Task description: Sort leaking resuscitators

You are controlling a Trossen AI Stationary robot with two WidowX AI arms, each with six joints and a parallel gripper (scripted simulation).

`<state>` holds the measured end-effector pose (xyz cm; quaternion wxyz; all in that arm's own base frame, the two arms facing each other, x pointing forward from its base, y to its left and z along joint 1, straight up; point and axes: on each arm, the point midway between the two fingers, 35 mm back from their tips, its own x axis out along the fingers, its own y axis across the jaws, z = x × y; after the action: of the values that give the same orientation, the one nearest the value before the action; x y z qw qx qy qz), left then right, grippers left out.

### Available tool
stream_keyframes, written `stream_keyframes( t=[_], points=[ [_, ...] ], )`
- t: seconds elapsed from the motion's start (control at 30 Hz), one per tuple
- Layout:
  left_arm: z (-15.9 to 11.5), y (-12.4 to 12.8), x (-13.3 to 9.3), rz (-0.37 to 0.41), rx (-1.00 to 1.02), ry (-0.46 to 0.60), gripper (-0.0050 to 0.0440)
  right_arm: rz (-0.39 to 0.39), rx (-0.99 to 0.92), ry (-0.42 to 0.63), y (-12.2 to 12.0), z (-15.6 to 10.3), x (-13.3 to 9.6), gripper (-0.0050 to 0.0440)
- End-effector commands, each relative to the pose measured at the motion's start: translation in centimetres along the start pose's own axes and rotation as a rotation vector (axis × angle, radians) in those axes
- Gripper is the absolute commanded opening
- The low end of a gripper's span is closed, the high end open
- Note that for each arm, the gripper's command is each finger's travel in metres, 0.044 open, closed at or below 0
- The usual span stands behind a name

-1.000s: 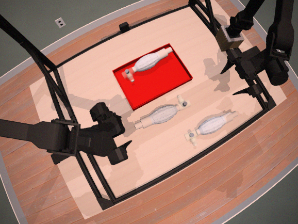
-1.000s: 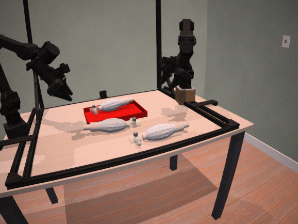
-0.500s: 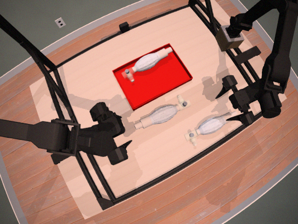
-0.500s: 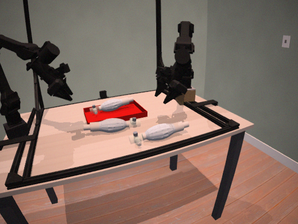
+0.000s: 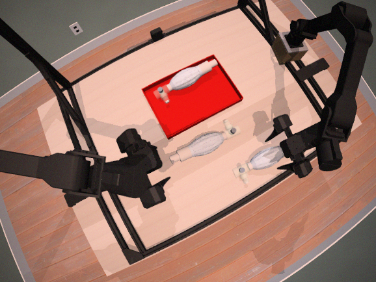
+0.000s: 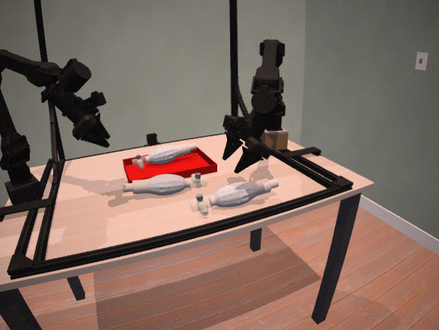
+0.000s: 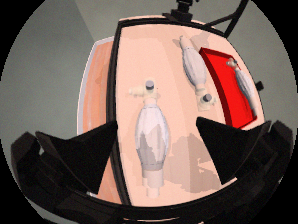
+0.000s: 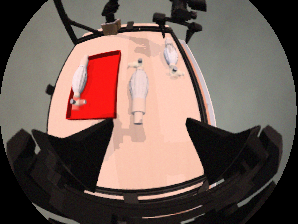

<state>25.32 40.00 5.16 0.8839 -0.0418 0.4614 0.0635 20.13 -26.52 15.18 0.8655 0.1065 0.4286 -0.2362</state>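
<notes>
On the left, my right gripper (image 5: 165, 169) (image 6: 108, 141) (image 8: 150, 122) hangs spread and empty, farther from the near-right bag-valve resuscitator (image 5: 265, 158) (image 6: 232, 195) (image 7: 152, 132) (image 8: 171, 54), which lies on the table outside the red tray (image 5: 201, 104) (image 6: 167, 170) (image 7: 220, 75) (image 8: 102, 95). My left gripper (image 5: 272, 154) (image 6: 230, 166) (image 7: 158, 122) (image 8: 175, 40), wide open and empty, is nearer, above it, fingers to either side of its long axis.

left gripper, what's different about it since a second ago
The left gripper has swung out from its base side toward the table's front edge and now hangs open above the front bag. Nothing was gripped or released. The right gripper, red tray and all three bags look unmoved.
</notes>
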Motion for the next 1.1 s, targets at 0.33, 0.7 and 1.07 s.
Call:
stream_keyframes(
  t=[0.33, 0.7, 1.07],
  points=[
    [-0.1, -0.1, 0.0, -0.001, -0.002, 0.002, 0.0440, -0.001, 0.021, 0.006, -6.8, 9.2, 7.7, 0.0409],
    [-0.1, 0.0, 0.0, -0.001, 0.000, 0.002, 0.0440, 0.001, 0.033, 0.009, -10.7, 12.3, 15.7, 0.0409],
    [-0.1, 0.0, 0.1, 0.000, 0.001, 0.003, 0.0440, 0.003, 0.038, 0.014, -11.9, 12.5, 19.3, 0.0409]
  ],
)
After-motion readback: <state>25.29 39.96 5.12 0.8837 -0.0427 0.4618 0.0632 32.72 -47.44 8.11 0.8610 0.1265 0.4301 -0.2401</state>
